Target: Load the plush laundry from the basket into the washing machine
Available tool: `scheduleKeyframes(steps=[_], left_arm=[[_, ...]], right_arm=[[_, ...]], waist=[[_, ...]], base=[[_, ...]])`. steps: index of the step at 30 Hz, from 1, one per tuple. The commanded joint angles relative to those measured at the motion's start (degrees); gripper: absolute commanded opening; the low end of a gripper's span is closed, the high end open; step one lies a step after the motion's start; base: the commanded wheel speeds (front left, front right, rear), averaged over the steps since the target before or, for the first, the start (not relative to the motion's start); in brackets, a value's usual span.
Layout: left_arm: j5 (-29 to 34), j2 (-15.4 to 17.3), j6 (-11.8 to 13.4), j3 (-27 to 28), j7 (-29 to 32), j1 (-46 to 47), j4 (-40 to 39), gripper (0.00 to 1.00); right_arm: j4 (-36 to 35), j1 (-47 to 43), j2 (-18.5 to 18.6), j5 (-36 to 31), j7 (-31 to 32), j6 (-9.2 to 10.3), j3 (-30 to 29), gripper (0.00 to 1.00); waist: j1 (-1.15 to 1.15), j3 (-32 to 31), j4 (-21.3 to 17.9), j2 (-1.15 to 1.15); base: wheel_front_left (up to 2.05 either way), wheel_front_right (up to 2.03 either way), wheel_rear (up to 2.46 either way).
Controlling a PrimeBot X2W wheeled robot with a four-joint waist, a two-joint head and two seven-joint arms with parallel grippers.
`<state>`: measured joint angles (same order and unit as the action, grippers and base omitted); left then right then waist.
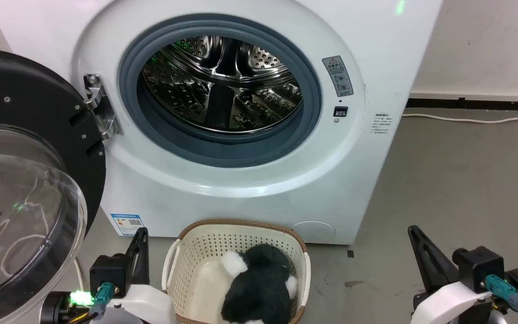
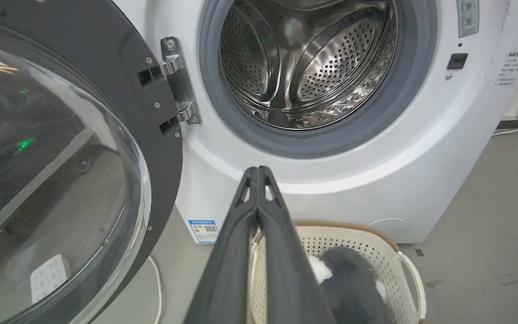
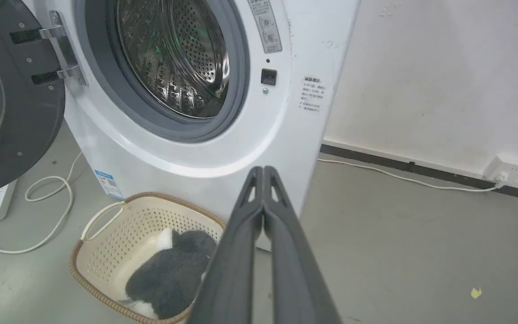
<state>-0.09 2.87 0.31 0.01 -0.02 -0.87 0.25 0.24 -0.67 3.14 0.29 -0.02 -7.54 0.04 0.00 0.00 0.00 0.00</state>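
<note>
plush laundry [image 1: 259, 288] | black, white patches | lying in basket [image 1: 196, 252]

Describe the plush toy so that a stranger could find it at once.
Start at the white washing machine. On the floor before it stands a cream basket. Inside lies the plush laundry, the only furry thing: black with white patches.
</note>
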Motion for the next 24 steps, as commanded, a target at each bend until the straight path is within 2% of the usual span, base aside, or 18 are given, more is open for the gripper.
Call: scheduleKeyframes(steps=[1, 23, 24], left_arm=[[0.1, 0.0, -0.3, 0.0, 0.0, 0.9, -0.2, 0.00], [0.1, 0.0, -0.3, 0.0, 0.0, 0.9, -0.2, 0.00], [0.0, 0.0, 0.0, 0.0, 0.0, 0.0, 0.0, 1.00]], right_arm=[[-0.2, 0.7, -0.3, -0.3, 0.0, 0.05, 0.0, 0.00], [-0.2, 0.7, -0.3, -0.3, 0.0, 0.05, 0.0, 0.00], [0.0, 0.0, 0.0, 0.0, 0.0, 0.00, 0.0, 1.00]], waist=[[0.00, 0.0, 0.0, 0.00], [0.00, 0.0, 0.0, 0.00], [0.00, 0.0, 0.0, 0.00]], base=[[0.00, 0.00, 0.00], [0.00, 0.00, 0.00], [0.00, 0.00, 0.00]])
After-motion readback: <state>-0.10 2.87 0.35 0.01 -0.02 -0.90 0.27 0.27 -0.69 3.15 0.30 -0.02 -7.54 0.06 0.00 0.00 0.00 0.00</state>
